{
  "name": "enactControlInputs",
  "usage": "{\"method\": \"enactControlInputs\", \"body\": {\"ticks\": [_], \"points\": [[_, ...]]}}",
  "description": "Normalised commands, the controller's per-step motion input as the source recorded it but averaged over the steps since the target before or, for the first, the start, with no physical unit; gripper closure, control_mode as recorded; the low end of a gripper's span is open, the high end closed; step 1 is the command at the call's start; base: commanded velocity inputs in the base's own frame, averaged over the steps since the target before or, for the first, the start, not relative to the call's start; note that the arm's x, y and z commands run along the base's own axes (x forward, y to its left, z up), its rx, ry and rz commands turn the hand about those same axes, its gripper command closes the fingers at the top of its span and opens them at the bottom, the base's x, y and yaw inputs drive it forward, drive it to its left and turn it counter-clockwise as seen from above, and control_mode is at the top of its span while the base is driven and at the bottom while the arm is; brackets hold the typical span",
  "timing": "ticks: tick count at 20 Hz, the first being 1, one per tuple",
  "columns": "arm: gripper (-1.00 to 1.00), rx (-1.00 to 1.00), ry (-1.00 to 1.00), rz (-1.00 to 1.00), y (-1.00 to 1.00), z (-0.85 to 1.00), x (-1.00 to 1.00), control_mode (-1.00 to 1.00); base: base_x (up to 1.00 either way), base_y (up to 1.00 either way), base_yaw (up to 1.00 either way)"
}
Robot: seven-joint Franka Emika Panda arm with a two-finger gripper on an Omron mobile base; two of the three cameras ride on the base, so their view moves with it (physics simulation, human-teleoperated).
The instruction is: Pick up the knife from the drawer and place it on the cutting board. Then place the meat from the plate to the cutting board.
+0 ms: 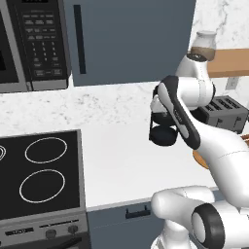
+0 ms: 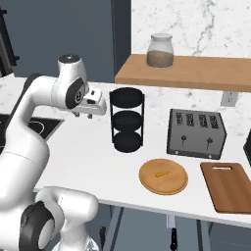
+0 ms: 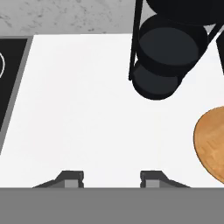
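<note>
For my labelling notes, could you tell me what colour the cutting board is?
Reddish-brown wood, clearest in the right base view: cutting board.

Even, bright, diffuse light covers all three rendered views, with no clear source. The white counter (image 2: 93,157) looks nearly washed out and carries almost no cast shadows. Edges are slightly soft and pixelated, with no glare, motion blur or edge distortion.

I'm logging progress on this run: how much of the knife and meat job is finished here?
Nothing looks done: the cutting board is bare and the meat lies on the plate. The knife sits in the open drawer below the counter edge. The gripper is open, holding nothing, above the white counter. Fetching the knife, then moving the meat, both remain.
</note>
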Motion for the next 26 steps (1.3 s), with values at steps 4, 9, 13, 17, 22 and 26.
{"method": "enactControlInputs", "body": {"ticks": [4, 9, 13, 17, 22, 26], "points": [[-1.00, 0.00, 0.00, 0.00, 0.00, 0.00, 0.00, -1.00, 0.00, 0.00, 0.00], [-1.00, 0.00, 0.00, 0.00, 0.00, 0.00, 0.00, 1.00, -0.01, 0.08, -0.03], [-1.00, 0.00, 0.00, 0.00, 0.00, 0.00, 0.00, 1.00, -0.10, 0.37, -0.39], [-1.00, 0.00, 0.00, 0.00, 0.00, 0.00, 0.00, 1.00, -0.20, 0.21, -0.68], [-1.00, 0.00, 0.00, 0.00, 0.00, 0.00, 0.00, 1.00, -0.13, 0.27, -0.74], [-1.00, 0.00, 0.00, 0.00, 0.00, 0.00, 0.00, 1.00, 0.00, 0.44, -0.65]]}}
